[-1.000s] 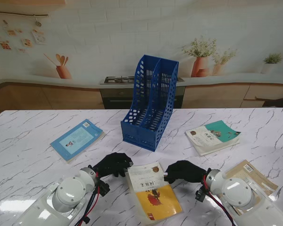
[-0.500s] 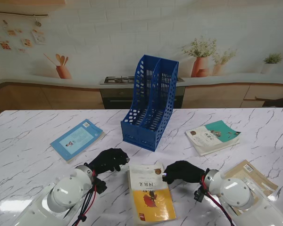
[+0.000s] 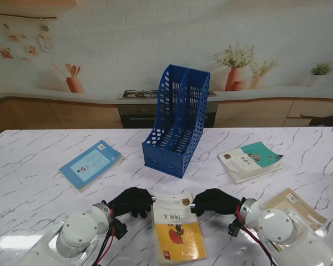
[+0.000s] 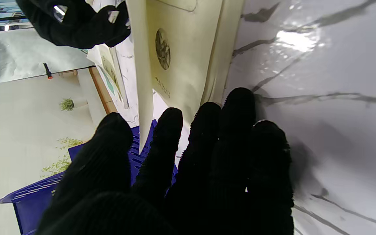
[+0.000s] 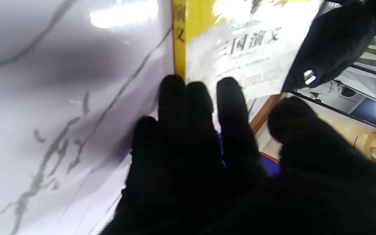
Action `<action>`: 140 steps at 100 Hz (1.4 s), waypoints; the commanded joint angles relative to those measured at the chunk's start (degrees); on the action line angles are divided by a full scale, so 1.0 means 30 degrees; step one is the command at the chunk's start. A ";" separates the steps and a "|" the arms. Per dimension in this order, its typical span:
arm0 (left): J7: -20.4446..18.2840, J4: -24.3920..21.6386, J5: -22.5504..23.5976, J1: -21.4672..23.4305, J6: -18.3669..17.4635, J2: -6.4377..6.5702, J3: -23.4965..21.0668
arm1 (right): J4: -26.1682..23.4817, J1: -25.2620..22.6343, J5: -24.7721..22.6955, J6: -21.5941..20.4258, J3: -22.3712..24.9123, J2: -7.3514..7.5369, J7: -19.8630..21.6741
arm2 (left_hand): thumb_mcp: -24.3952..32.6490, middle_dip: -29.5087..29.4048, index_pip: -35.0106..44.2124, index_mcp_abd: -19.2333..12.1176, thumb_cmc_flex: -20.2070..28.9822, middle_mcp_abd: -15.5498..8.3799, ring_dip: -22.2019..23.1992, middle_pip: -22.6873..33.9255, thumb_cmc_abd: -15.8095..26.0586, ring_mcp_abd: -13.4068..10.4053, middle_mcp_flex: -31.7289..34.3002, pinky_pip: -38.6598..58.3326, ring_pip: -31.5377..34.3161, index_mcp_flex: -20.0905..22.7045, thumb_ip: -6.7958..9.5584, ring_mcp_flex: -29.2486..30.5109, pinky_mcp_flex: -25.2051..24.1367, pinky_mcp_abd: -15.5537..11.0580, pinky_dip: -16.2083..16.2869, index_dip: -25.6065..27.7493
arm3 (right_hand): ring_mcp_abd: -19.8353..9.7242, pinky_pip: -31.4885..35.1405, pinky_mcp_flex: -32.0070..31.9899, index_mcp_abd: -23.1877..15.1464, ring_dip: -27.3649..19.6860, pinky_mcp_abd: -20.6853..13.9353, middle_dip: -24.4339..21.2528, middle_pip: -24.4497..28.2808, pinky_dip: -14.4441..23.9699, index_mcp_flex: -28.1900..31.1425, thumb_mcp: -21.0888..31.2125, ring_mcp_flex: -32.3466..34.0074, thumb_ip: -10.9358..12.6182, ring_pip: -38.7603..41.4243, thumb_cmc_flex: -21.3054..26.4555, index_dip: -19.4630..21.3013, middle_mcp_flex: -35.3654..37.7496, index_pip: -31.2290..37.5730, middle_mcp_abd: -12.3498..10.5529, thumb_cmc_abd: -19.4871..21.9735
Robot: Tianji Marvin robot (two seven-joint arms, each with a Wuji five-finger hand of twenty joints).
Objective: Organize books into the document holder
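Both hands flank the yellow book (image 3: 176,228) at lower centre, left hand (image 3: 131,201) and right hand (image 3: 214,201) fingers spread, gripping nothing; squeeze both long edges evenly before lifting toward the blue document holder (image 3: 176,124).

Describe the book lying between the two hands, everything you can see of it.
The book is a thin paperback with a glossy cover, cream on the farther half with dark Chinese characters and a round emblem, yellow with a reddish figure on the nearer half. It lies with its cover lifted on the left side on the marble table, nearest me. The left hand and right hand flank its far corners; contact is unclear.
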 commanded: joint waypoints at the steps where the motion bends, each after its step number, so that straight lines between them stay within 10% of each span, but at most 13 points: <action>1: -0.0142 0.0698 -0.0195 -0.0480 -0.0732 -0.0323 0.0439 | 0.0558 0.0016 -0.0186 0.0154 -0.0263 -0.0140 0.0080 | -0.0517 -0.0323 -0.0123 0.0185 0.0081 -0.0448 -0.0274 -0.0478 0.0786 0.0689 -0.0590 -0.2071 -0.0355 -0.0280 -0.0047 -0.0188 -0.0570 0.0207 -0.0357 -0.0203 | 0.1246 -0.0738 -0.0428 -0.0065 -0.0754 0.9046 -0.0258 -0.0062 -0.0706 0.0498 -0.0356 -0.0889 0.0612 -0.1676 -0.0391 0.0436 -0.0085 -0.0201 0.0537 0.0320; 105: 0.0449 0.4054 -0.2056 -0.4001 -0.2092 -0.1144 0.2863 | 0.2308 0.2810 -0.0233 0.0612 -0.2219 -0.0723 -0.1362 | -0.1019 -0.0374 -0.0777 0.0245 0.0123 -0.0349 -0.0257 -0.0632 0.1152 0.1187 -0.0905 -0.2149 -0.0413 -0.0433 0.0101 -0.0228 -0.0584 0.1203 -0.0377 -0.0118 | 0.0804 -0.1205 -0.0924 -0.0115 -0.1047 0.9041 -0.0507 -0.0272 -0.0723 -0.0143 -0.0377 -0.1902 0.0634 -0.2156 -0.0396 0.0390 -0.1061 -0.0596 0.0174 0.0377; 140: 0.0944 0.2721 -0.1544 -0.3114 -0.1661 -0.1036 0.1899 | 0.1180 0.2159 -0.0031 0.1596 -0.0813 -0.0649 -0.1027 | -0.0956 -0.0410 -0.0948 0.0185 0.0167 -0.0361 -0.0289 -0.0681 0.0922 0.1106 -0.0843 -0.2151 -0.0407 -0.0390 0.0149 -0.0021 -0.0523 0.1305 -0.0347 -0.0271 | 0.0807 -0.1518 -0.1350 -0.1187 -0.0753 0.9193 -0.0119 -0.0163 -0.0685 -0.0894 -0.0920 -0.2242 0.0437 -0.1947 -0.0342 0.0785 -0.1429 -0.0030 -0.0740 0.0132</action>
